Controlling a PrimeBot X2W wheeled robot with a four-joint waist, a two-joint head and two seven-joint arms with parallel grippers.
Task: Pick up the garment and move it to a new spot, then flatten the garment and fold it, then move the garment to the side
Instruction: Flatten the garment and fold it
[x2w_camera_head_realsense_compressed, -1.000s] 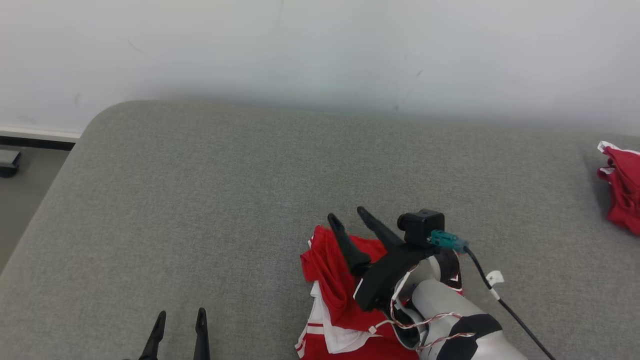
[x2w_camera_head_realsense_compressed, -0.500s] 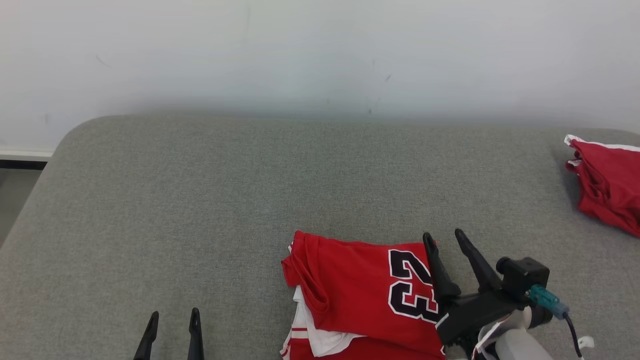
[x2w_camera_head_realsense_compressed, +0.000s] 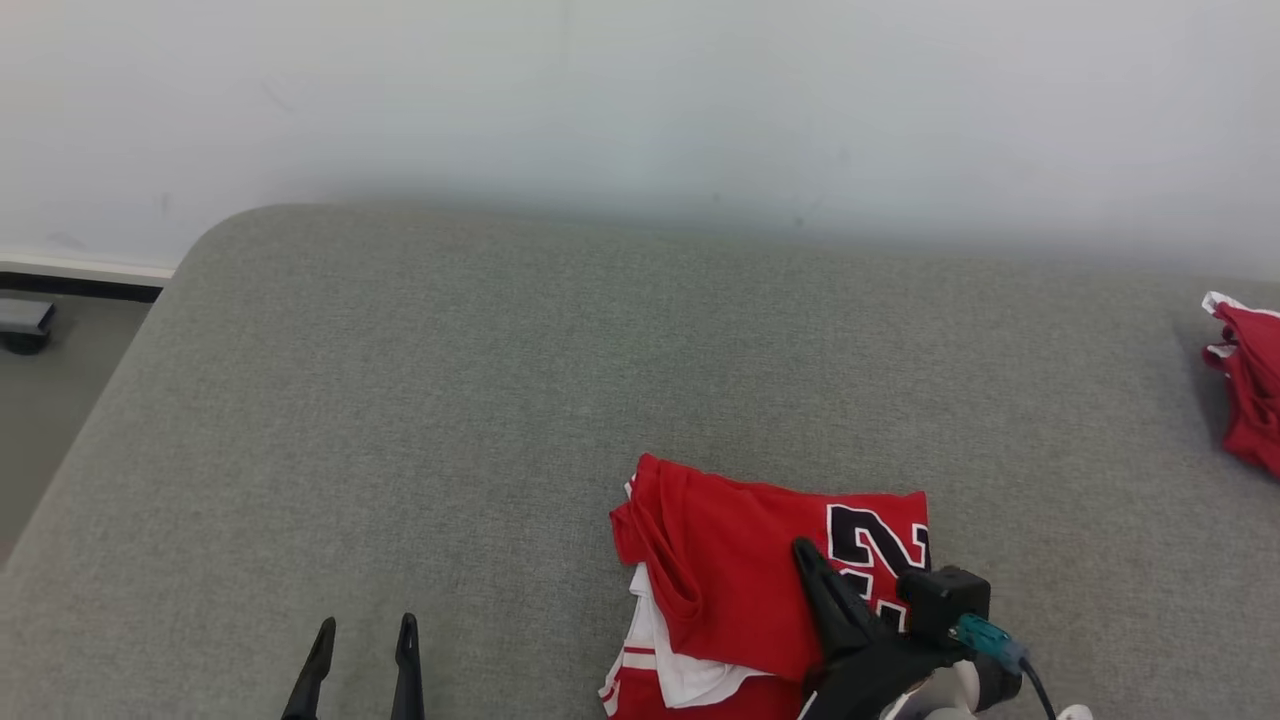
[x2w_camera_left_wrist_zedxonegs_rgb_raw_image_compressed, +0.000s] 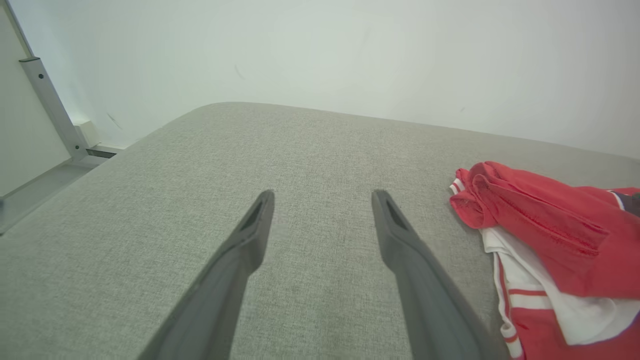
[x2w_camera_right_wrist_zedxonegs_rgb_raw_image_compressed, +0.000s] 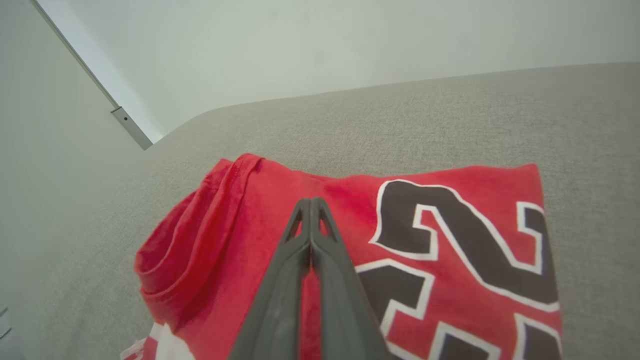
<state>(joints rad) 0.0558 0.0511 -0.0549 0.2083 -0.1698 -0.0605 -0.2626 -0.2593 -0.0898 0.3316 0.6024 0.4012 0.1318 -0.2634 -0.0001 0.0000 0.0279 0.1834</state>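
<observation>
The folded red jersey (x2w_camera_head_realsense_compressed: 740, 560) with a black number lies on the grey padded surface (x2w_camera_head_realsense_compressed: 480, 380) near the front, with white-trimmed layers sticking out under its left side. My right gripper (x2w_camera_head_realsense_compressed: 806, 550) is shut, its fingers pressed together and lying over the jersey's top just left of the number. In the right wrist view the closed tips (x2w_camera_right_wrist_zedxonegs_rgb_raw_image_compressed: 311, 201) rest above the red cloth (x2w_camera_right_wrist_zedxonegs_rgb_raw_image_compressed: 450, 220) with no fabric seen pinched between them. My left gripper (x2w_camera_head_realsense_compressed: 365, 632) stands open at the lower left, apart from the jersey (x2w_camera_left_wrist_zedxonegs_rgb_raw_image_compressed: 540, 235), over bare padding.
A second crumpled red garment (x2w_camera_head_realsense_compressed: 1250, 400) lies at the surface's far right edge. The padded surface ends in a rounded corner at the back left, with floor (x2w_camera_head_realsense_compressed: 50, 420) and a dark object (x2w_camera_head_realsense_compressed: 20, 328) beyond it. A pale wall stands behind.
The right gripper has gone from open to shut and shifted left across the jersey, from its right edge to left of the number. The head camera swung between frames. The left gripper stays put.
</observation>
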